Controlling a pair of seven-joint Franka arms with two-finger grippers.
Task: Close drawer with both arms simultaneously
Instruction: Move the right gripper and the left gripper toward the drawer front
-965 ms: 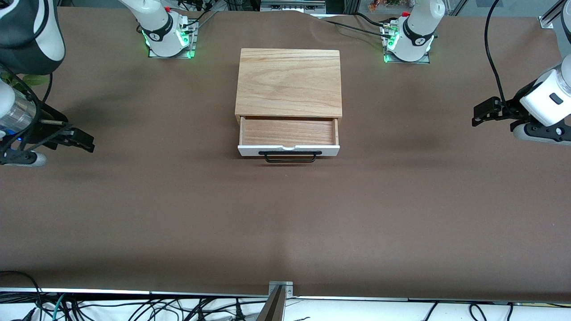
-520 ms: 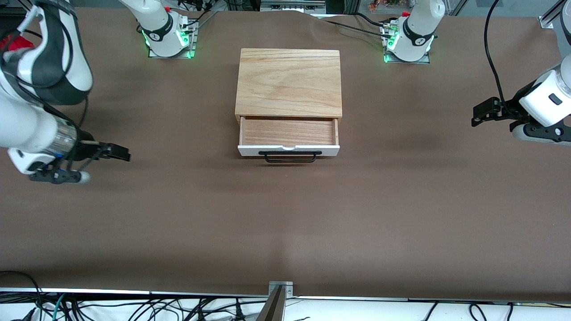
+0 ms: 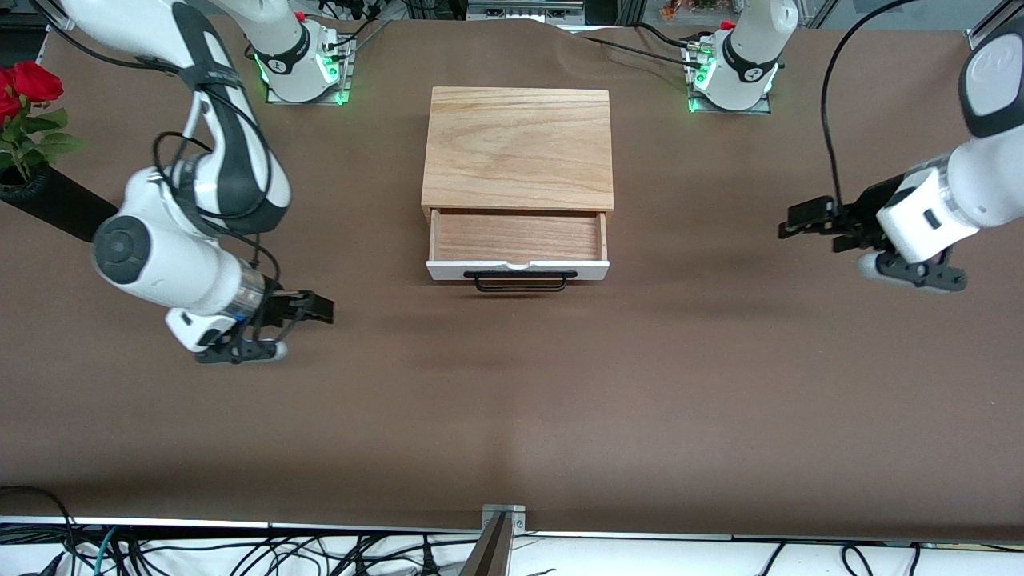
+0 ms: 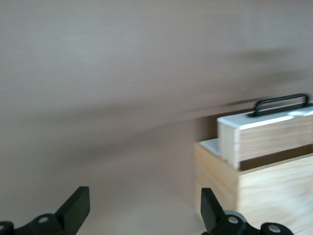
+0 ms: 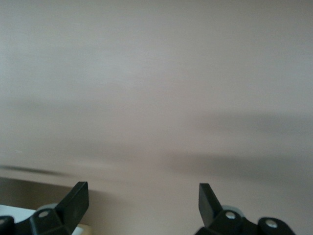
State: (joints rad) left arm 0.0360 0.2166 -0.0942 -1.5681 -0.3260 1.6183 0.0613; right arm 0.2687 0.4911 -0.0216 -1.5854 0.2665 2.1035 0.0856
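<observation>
The drawer [image 3: 518, 270] stands pulled out of the wooden box [image 3: 518, 148]. Its white front panel and black bar handle [image 3: 520, 281] face the front camera, and its light wood inside shows. My right gripper [image 3: 320, 310] is open over bare table, toward the right arm's end from the drawer front. My left gripper [image 3: 792, 222] is open over bare table toward the left arm's end, well apart from the drawer. In the left wrist view the drawer [image 4: 264, 134] and its handle [image 4: 281, 104] lie ahead of the open left gripper [image 4: 144, 208]. The right gripper [image 5: 143, 203] shows only tabletop between its fingers.
A black vase [image 3: 56, 210] with red roses [image 3: 24, 84] lies at the right arm's end of the table. The arm bases [image 3: 300, 68] [image 3: 732, 76] stand beside the box's back. Cables and a metal bracket [image 3: 502, 516] run along the table edge nearest the front camera.
The right arm has swung in from the table's end, carrying its gripper far toward the drawer front. The left gripper has moved a little toward the drawer. The drawer has not moved.
</observation>
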